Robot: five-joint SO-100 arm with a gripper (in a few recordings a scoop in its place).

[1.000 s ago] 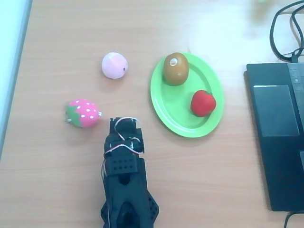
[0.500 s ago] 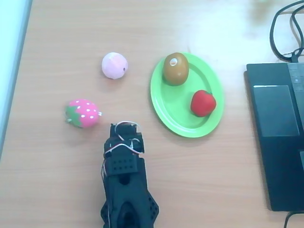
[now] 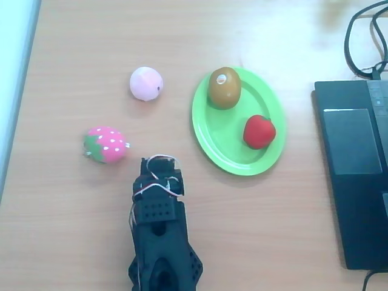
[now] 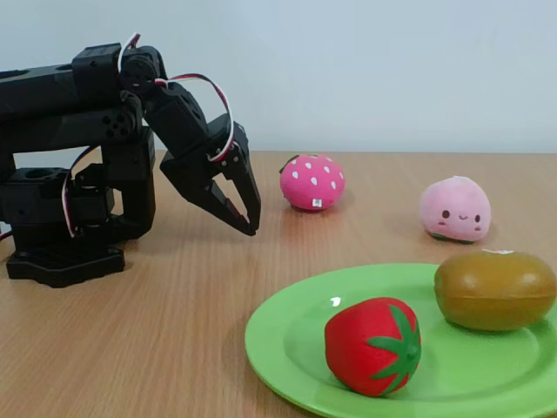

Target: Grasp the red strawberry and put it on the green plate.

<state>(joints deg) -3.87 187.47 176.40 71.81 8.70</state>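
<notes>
Plate holds 1 red strawberry and 1 kiwi; gripper closed, empty.

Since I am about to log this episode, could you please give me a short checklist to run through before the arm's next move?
1. Red strawberry on the green plate: ok.
2. Hand empty, fingers together: ok.
3. Hand clear of the plate: ok, it hangs above bare table in the fixed view.
4. Kiwi apart from the strawberry: ok.
5. Pink strawberry clear of the hand: ok.
</notes>
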